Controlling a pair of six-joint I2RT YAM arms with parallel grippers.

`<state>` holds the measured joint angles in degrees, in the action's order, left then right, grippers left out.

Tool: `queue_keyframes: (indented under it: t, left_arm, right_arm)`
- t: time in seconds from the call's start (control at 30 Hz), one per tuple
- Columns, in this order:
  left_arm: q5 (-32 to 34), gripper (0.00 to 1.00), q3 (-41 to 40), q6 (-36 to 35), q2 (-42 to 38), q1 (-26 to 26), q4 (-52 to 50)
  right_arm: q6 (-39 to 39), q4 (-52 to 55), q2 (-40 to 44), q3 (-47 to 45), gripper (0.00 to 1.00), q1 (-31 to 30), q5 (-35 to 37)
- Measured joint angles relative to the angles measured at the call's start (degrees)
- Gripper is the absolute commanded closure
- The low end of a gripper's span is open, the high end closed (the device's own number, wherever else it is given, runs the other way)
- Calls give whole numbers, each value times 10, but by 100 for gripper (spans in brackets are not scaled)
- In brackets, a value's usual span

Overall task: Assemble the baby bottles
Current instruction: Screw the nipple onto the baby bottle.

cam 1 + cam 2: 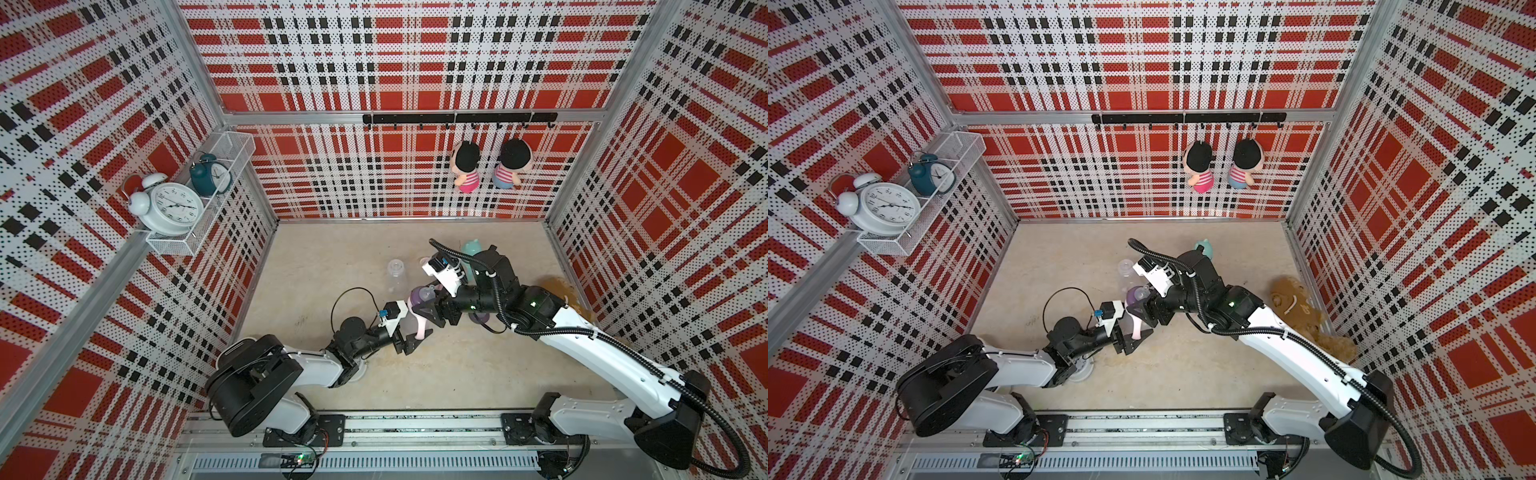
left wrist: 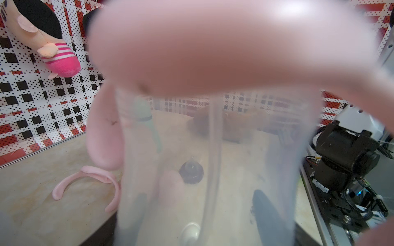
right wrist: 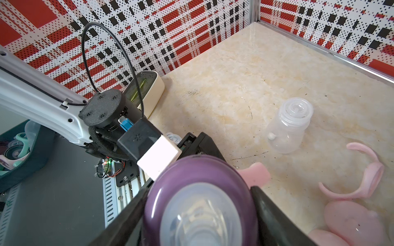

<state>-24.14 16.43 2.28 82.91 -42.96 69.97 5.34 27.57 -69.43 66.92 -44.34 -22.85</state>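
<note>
White alarm clock (image 1: 886,205), in the wire shelf (image 1: 888,245) at 10 o'clock in both top views: black Arabic hour numerals ring the dial. A fine line of print under the hands is too small to read.

Teal alarm clock (image 1: 928,176), just beside it toward 1 o'clock: dial numerals present, too small to read.

Brown plush toy (image 1: 1291,305), at 3 o'clock on the tabletop (image 1: 1183,374): pale stitched marks, not legible as letters.

Small white disc (image 3: 173,138), right wrist view: printed marks, unreadable.
</note>
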Motion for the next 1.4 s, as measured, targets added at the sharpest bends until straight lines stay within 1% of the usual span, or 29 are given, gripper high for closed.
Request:
queue_keyframes:
  t: [0.23,0.57,0.87,1.07,1.23,1.4]
  left_arm:
    - [4,100,0,-5,0,-2,-7]
    - [21,100,11,-17,1,-5,-35]
    - [37,100,18,-27,3,-8,-65]
    - [36,100,18,-28,6,-9,-73]
    - [36,100,18,-28,9,-9,-74]
    - [34,100,18,-27,9,-9,-71]
  right_arm:
    - [0,23,-2,12,35,0,12]
    - [-4,69,-33,53,35,-1,40]
    - [-13,116,-62,86,35,-18,89]
    - [-12,125,-64,87,35,-26,112]
    - [-10,124,-62,83,35,-40,146]
    - [-5,97,-41,56,34,-45,159]
